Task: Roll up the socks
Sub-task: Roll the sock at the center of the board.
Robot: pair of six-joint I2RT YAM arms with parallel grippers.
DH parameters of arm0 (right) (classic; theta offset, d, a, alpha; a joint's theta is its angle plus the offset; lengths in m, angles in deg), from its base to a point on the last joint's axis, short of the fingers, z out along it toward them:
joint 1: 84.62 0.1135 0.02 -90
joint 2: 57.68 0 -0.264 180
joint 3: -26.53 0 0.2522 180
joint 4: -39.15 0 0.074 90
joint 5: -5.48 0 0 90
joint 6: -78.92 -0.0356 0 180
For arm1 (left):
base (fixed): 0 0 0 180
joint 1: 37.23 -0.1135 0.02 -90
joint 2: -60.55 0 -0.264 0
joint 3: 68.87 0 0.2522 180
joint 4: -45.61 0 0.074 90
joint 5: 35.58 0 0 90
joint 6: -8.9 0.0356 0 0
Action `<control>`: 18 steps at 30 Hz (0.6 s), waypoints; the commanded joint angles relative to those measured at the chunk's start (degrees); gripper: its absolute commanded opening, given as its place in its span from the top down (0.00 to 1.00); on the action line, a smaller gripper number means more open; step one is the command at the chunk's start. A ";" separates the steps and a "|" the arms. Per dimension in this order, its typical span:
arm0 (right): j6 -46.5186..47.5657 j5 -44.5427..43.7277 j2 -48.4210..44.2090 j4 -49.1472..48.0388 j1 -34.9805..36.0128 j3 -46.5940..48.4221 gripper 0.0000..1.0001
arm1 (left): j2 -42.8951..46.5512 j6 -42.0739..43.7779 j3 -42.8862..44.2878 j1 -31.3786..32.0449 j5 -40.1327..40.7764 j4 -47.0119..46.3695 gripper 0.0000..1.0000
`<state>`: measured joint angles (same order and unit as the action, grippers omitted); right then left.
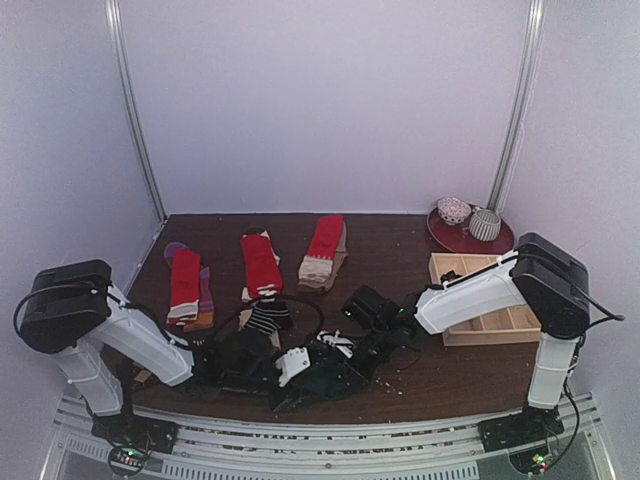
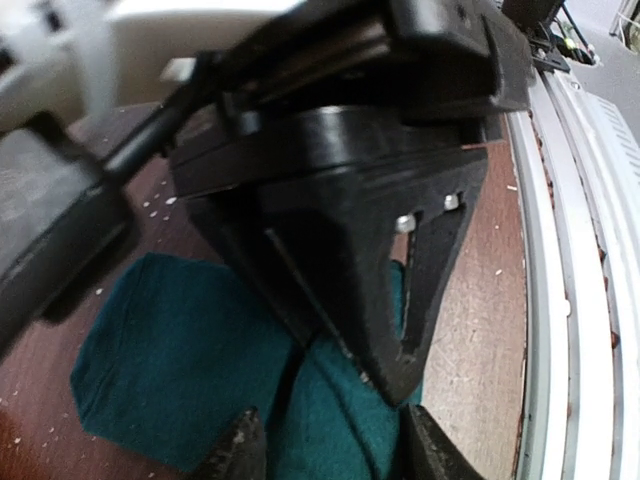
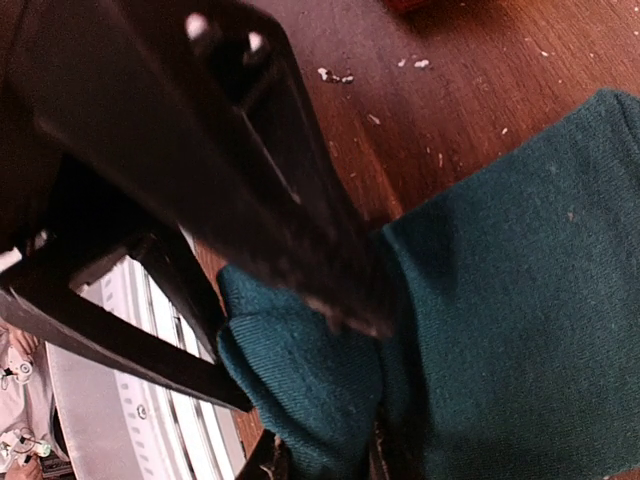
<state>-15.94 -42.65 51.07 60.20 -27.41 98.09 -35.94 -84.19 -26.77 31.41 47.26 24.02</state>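
Plate [image 1: 455,240], red, at the far right corner of the desk [image 1: 400,255]; holds 2 dishes side by side, 1 pale patterned bowl [image 1: 453,210] and 1 grey-striped cup [image 1: 485,224]. Nearer along the right edge, wooden tray [image 1: 480,338] split into compartments, partly hidden by the right arm; contents not readable.

Toward the far left corner, red-and-purple pair [image 1: 185,280], laid flat. Beside it toward the middle, first red-and-beige pair [image 1: 261,265], then second red-and-beige pair [image 1: 325,250], strips of bare wood between them. Black-and-white striped sock [image 1: 267,316] nearer, close to the arms.

At the middle of the near edge, dark teal sock [image 1: 335,382] [image 2: 170,370] [image 3: 520,280]. Left gripper [image 2: 330,455] closing on a raised ridge of it, fingers still about half open. Right gripper [image 3: 325,465] pinched on a bunched fold at the end of the same sock, crossing close in front of the left. Metal rail [image 2: 550,300] of the near edge just beside the sock. Bare wood between tray and flat socks, and along the far edge at the middle.
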 commanded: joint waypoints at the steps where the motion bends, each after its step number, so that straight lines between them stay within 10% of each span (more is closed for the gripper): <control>1: -0.75 -3.72 4.27 9.13 0.19 -2.52 0.81 | -3.55 -0.55 1.84 0.25 -1.78 -2.96 0.59; 5: -1.11 -3.69 3.52 8.03 0.01 -2.90 0.80 | -6.00 -2.27 1.19 0.26 -2.79 -4.08 1.00; 18: 5.07 -17.35 -24.61 -31.51 0.06 -25.90 0.51 | -3.98 -14.74 -0.89 -2.42 -10.04 5.66 1.00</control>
<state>-16.31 -50.85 35.38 45.63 -28.08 80.41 -39.70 -93.50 -27.08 30.31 41.95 18.93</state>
